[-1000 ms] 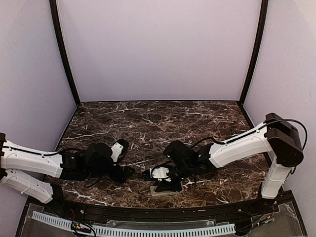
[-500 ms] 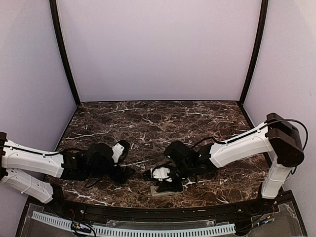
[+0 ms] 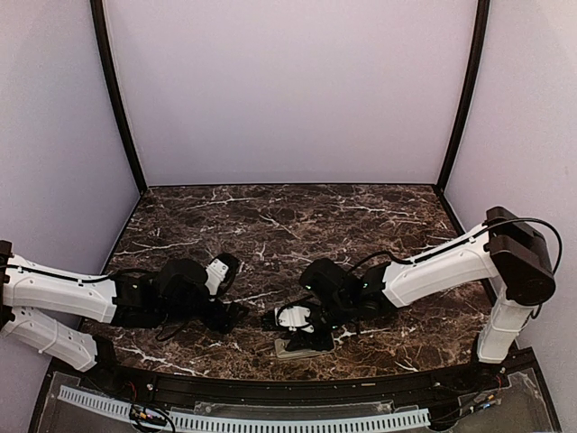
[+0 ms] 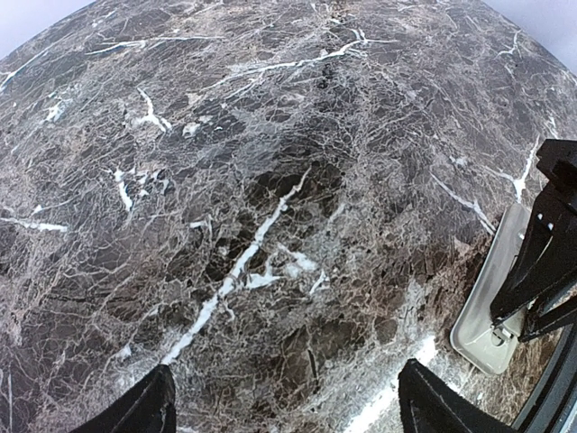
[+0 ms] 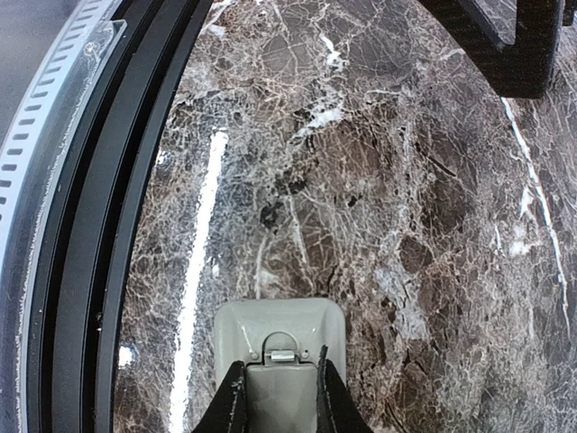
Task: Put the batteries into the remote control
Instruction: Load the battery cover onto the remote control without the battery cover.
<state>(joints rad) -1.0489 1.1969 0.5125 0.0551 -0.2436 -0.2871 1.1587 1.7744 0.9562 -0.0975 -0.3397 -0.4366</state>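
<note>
beside front rail [image 5: 117, 225], seemingly remote control [image 5: 279, 329]

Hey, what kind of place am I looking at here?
Probably a robot test booth rather than a home: plain pale lilac walls box in a dark marble-patterned tabletop, and two white-and-black robot arms are mounted at its near edge.

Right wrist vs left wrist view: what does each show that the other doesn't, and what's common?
Only right wrist: the perforated white strip beyond the table's near edge.
Only left wrist: a wide bare stretch of tabletop, seen past the left gripper's open, empty fingers.
Both: the marble table, the left gripper and the remote control, back up, with the right gripper set down on it. No batteries show in either.
</note>
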